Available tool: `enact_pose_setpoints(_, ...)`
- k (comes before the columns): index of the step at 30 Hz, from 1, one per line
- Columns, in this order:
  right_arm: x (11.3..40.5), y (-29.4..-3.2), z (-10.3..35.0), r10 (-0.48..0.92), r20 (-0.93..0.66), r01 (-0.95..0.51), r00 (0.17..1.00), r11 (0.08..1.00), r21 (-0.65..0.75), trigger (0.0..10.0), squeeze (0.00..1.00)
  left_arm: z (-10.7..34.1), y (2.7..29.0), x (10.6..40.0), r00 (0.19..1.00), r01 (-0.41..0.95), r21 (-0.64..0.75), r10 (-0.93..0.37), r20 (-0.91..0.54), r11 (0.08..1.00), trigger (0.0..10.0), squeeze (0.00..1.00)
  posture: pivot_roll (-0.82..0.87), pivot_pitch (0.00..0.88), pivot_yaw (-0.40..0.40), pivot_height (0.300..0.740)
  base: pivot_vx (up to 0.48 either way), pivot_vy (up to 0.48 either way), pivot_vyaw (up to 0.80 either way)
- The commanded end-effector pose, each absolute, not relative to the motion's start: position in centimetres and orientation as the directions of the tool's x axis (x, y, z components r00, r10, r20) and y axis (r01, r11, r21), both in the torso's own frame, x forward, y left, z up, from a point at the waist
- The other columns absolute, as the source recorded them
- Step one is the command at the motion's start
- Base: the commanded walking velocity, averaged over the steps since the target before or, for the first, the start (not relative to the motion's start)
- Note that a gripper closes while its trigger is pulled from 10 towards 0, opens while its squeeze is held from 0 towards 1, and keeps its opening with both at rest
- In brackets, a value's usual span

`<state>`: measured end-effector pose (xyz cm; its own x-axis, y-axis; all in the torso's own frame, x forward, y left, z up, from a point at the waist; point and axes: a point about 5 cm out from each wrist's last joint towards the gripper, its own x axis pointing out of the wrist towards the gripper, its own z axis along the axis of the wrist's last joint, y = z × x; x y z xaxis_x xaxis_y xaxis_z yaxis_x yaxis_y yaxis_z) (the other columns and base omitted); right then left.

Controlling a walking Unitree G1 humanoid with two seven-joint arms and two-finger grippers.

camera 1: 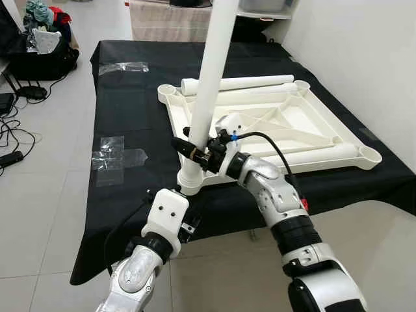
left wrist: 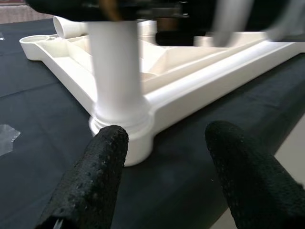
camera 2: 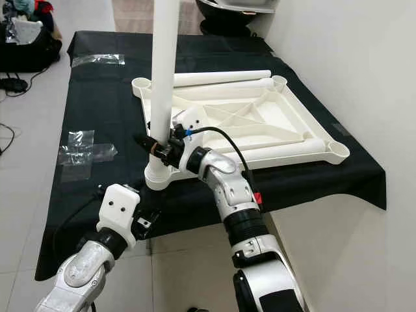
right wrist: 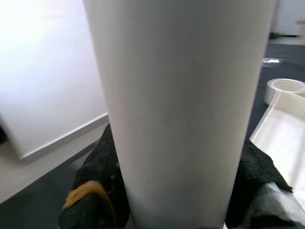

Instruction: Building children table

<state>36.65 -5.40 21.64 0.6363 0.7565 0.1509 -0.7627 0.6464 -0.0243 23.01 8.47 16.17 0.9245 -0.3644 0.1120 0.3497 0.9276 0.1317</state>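
One white plastic tube leg (camera 1: pixel 209 91) upright in near corner socket of upturned white plastic tabletop (camera 1: pixel 286 123), right end effector (camera 1: pixel 193 150) clamped on it. Left end effector (left wrist: pixel 167 157) spread wide, empty, just before same socket. Three loose white leg tubes (camera 1: pixel 250 82) lie on tabletop, other sockets unfilled.

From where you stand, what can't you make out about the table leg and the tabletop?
- Leg: its top end is cut off by the upper edge of both eye views.
- Right gripper: in the right wrist view the leg blocks whatever lies behind it.
- Tabletop: its near middle is hidden by the right arm.
- Left gripper: the left wrist view's upper part is blurred.
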Motion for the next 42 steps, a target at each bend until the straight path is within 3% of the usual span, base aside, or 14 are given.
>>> enact_pose_setpoints(1,38.2,-7.9,20.7,0.549,0.107,-0.554,0.829,0.832,0.024,0.0,0.0,15.8,8.2,22.8,0.921,0.363,0.125,-0.375,0.1,0.924,10.0,0.0,0.08,0.15,-0.142,0.74,0.0,0.0,0.0)
enact_pose_setpoints(4,39.2,-11.6,19.8,0.131,0.048,-0.134,0.99,0.988,0.071,0.0,0.0,15.8,8.2,22.9,0.922,0.362,0.124,-0.375,0.101,0.924,10.0,0.0,0.07,0.15,-0.14,0.74,0.0,0.0,0.0)
enact_pose_setpoints(6,38.8,-13.5,19.4,-0.077,0.027,0.074,0.997,0.994,0.078,0.0,0.0,15.8,8.2,22.9,0.922,0.362,0.125,-0.375,0.101,0.924,10.0,0.0,0.07,0.15,-0.138,0.74,0.0,0.0,0.0)
enact_pose_setpoints(10,37.7,-15.0,18.9,-0.271,0.012,0.269,0.962,0.959,0.086,0.0,0.0,15.8,8.2,22.9,0.922,0.361,0.126,-0.374,0.101,0.924,10.0,0.0,0.07,0.149,-0.138,0.74,0.0,0.0,0.0)
enact_pose_setpoints(18,36.9,-14.8,18.3,-0.381,-0.011,0.38,0.924,0.919,0.101,0.0,0.0,15.8,8.2,23.0,0.922,0.359,0.127,-0.372,0.101,0.925,10.0,0.0,0.07,0.149,-0.138,0.74,0.0,0.0,0.0)
enact_pose_setpoints(19,36.8,-13.5,19.0,-0.322,0.042,0.316,0.946,0.942,0.11,10.0,1.0,15.8,8.2,23.0,0.923,0.359,0.127,-0.372,0.101,0.925,10.0,0.0,0.07,0.147,-0.134,0.74,0.0,0.0,0.0)
enact_pose_setpoints(23,36.8,-10.6,20.9,-0.071,0.19,0.047,0.979,0.99,0.131,10.0,1.0,15.8,8.1,23.1,0.923,0.357,0.125,-0.37,0.101,0.926,10.0,0.0,0.07,0.147,-0.136,0.74,0.0,0.0,0.0)
enact_pose_setpoints(24,36.9,-10.3,21.2,0.015,0.202,-0.046,0.979,0.988,0.146,10.0,0.0,15.8,8.1,23.1,0.924,0.356,0.124,-0.369,0.102,0.926,10.0,0.0,0.07,0.147,-0.138,0.74,0.0,0.0,0.0)
enact_pose_setpoints(29,37.2,-9.5,21.1,0.256,0.163,-0.285,0.953,0.94,0.189,10.0,0.0,15.8,8.2,23.1,0.925,0.353,0.123,-0.366,0.102,0.927,10.0,0.0,0.07,0.149,-0.139,0.74,0.0,0.0,0.0)
enact_pose_setpoints(31,36.3,-8.5,20.9,0.572,0.118,-0.584,0.812,0.797,0.153,10.0,0.0,15.8,8.2,23.1,0.925,0.354,0.122,-0.367,0.102,0.927,10.0,0.0,0.07,0.148,-0.137,0.74,0.0,0.0,0.0)
enact_pose_setpoints(32,36.3,-8.5,20.9,0.572,0.118,-0.584,0.812,0.797,0.153,10.0,0.0,15.8,8.2,23.1,0.925,0.354,0.122,-0.367,0.102,0.927,10.0,0.0,0.07,0.148,-0.137,0.74,0.0,0.0,0.0)
enact_pose_setpoints(33,34.3,-8.2,20.5,0.791,0.072,-0.794,0.607,0.601,0.095,10.0,0.0,15.8,8.2,23.1,0.924,0.356,0.123,-0.368,0.102,0.926,10.0,0.0,0.06,0.146,-0.134,0.74,0.0,0.0,0.0)
enact_pose_setpoints(34,33.6,-8.2,20.4,0.837,0.064,-0.839,0.543,0.538,0.083,10.0,0.0,15.8,8.2,23.1,0.924,0.356,0.123,-0.369,0.102,0.926,10.0,0.0,0.06,0.146,-0.134,0.74,0.0,0.0,0.0)
enact_pose_setpoints(42,31.9,-7.8,19.5,0.941,-0.005,-0.94,0.337,0.337,0.041,10.0,0.0,15.8,8.3,23.1,0.925,0.353,0.126,-0.366,0.102,0.927,10.0,0.0,0.08,0.149,-0.135,0.74,0.0,0.0,0.0)
